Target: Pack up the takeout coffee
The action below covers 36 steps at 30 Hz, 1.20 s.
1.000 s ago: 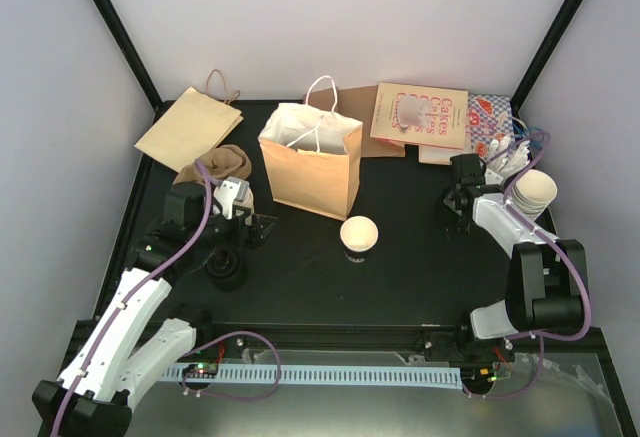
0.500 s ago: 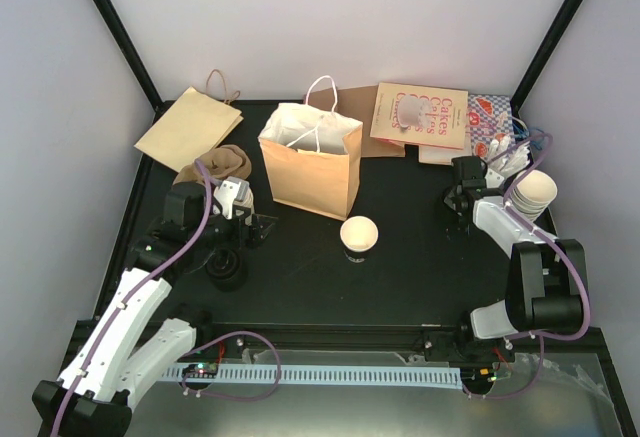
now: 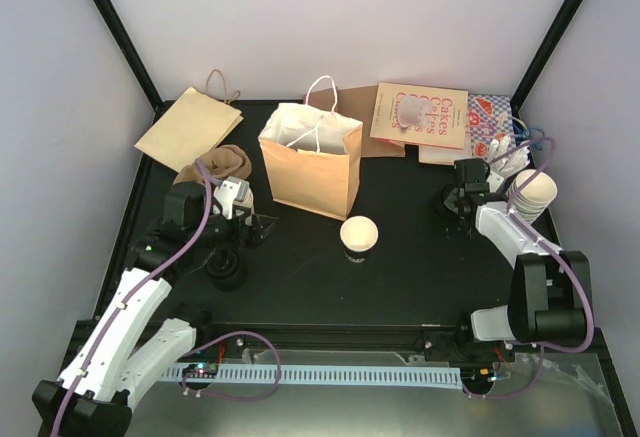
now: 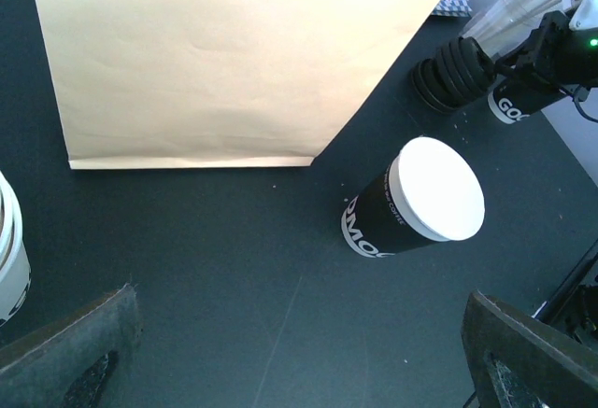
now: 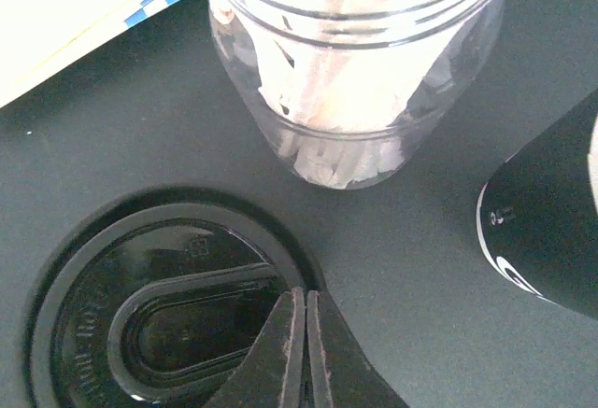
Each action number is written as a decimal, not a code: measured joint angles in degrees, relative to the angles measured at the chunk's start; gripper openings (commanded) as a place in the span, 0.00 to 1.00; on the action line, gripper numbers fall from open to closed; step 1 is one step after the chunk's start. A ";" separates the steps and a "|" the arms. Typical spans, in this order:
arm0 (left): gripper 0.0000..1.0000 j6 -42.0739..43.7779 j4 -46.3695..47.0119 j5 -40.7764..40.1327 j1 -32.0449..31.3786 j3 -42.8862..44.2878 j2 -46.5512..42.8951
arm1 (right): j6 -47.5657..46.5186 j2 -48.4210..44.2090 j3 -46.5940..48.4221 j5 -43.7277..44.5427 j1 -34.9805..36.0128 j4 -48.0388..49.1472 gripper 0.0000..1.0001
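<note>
The coffee cup stands open and lidless mid-table, with a dark printed wall and a white inside; the left wrist view shows it right of the bag. My left gripper hangs wide open to the cup's left, its fingertips at the bottom corners of its own view with only bare table between them. At the right, my right gripper is down on the stack of black lids. Up close, its jaws are pinched together over the rim of the top black lid.
A tan paper bag stands open behind the cup. A flat paper bag and a brown pulp tray lie back left. Printed cards lie back right. A clear cup of sachets and stacked cups crowd the right gripper.
The right gripper's jaws have closed onto the lid's rim, and that arm has shifted slightly. The left arm and the cup have not moved.
</note>
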 measured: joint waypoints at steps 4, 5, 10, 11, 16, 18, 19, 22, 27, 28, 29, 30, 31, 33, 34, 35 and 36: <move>0.96 0.00 0.00 0.11 0.00 0.00 0.00 | -0.57 -2.21 -0.28 -1.11 0.15 -0.76 0.01; 0.96 -0.02 0.00 0.13 0.00 0.00 0.00 | -0.72 -2.82 -0.28 -1.46 0.31 -0.87 0.01; 0.96 -0.02 0.00 0.26 0.00 0.00 0.00 | -1.70 -4.59 -0.28 -2.08 1.38 -2.10 0.09; 0.96 0.00 0.00 0.28 0.00 0.00 0.00 | -1.95 -4.59 -0.28 -2.12 1.44 -2.43 0.18; 0.96 -0.02 0.00 0.28 0.00 0.00 0.00 | -3.67 -4.24 0.04 -2.25 1.51 -4.11 0.46; 0.96 0.00 0.00 0.28 0.00 0.00 0.00 | -3.80 -3.37 0.79 -2.54 1.51 -4.48 0.51; 0.96 0.00 0.00 0.28 0.00 0.00 0.00 | -3.89 -2.97 1.14 -2.75 1.51 -4.52 0.51; 0.96 0.00 0.00 0.31 0.00 0.00 0.00 | -3.98 -2.10 1.97 -3.08 1.51 -4.35 0.50; 0.96 0.00 0.00 0.31 0.00 0.00 0.00 | -3.69 -1.55 2.05 -4.52 0.22 -2.78 0.47; 0.96 0.00 0.00 0.31 0.00 0.00 0.00 | -3.63 -1.42 2.05 -4.90 -0.22 -2.47 0.45; 0.96 0.00 0.00 0.33 0.00 0.00 0.00 | -3.61 -1.25 2.05 -5.27 -0.57 -2.12 0.44; 0.96 0.00 0.00 0.33 0.00 0.00 0.00 | -3.61 -1.05 2.05 -5.90 -0.96 -1.66 0.42; 0.96 0.00 0.00 0.35 0.00 0.00 0.00 | -3.78 -0.90 2.05 -6.49 -1.25 -1.27 0.40; 0.96 0.02 0.00 0.42 0.00 0.00 0.00 | -4.07 -0.70 2.05 -7.78 -1.95 -0.44 0.39; 0.96 0.02 0.00 0.52 0.00 0.00 0.00 | -4.20 -0.61 2.05 -8.31 -2.32 -0.02 0.38; 0.96 0.02 0.00 0.59 0.00 0.00 0.00 | -4.39 -0.52 2.05 -8.74 -2.62 0.28 0.37; 0.96 0.02 0.00 0.66 0.00 -0.02 0.00 | -4.50 -0.33 2.05 -9.38 -3.02 0.72 0.37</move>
